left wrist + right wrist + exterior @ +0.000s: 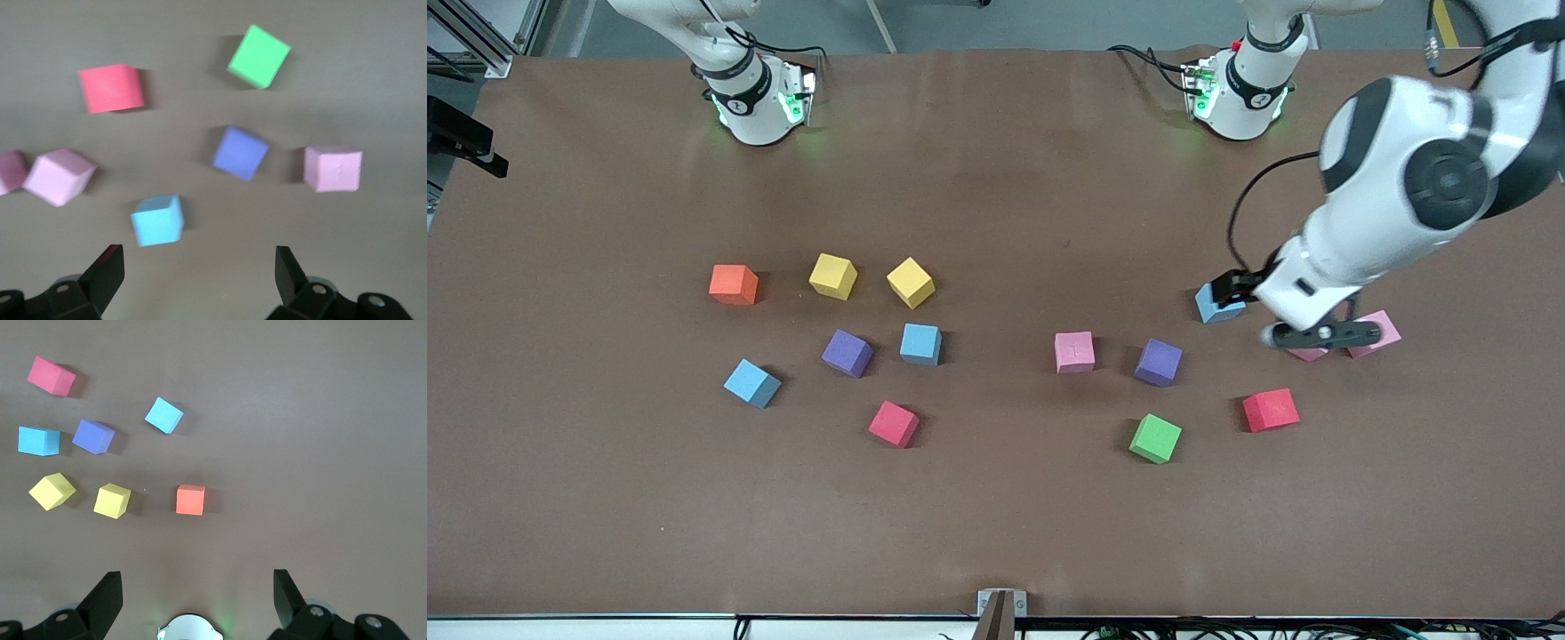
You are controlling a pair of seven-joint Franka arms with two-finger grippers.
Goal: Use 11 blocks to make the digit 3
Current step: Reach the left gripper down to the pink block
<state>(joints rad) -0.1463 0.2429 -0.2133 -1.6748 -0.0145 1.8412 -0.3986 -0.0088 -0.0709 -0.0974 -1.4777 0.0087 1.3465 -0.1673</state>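
Fourteen cubes are lying scattered on the table, none yet forming any stroke of the digit, so by my reading the job is only at its first pick. Taking the green block as the landmark: the purple block and a pink block are sitting just farther from the front camera than it, a red block is lying beside it toward the left arm's end, and the other group, with the orange cube, is lying well apart toward the right arm's end. The left gripper is hanging over the two pink blocks near a blue block, fingers spread wide and holding nothing. The right gripper is waiting high by its base, likewise spread and empty. The next move probably calls for lowering squarely onto one cube and closing without nudging its neighbour.
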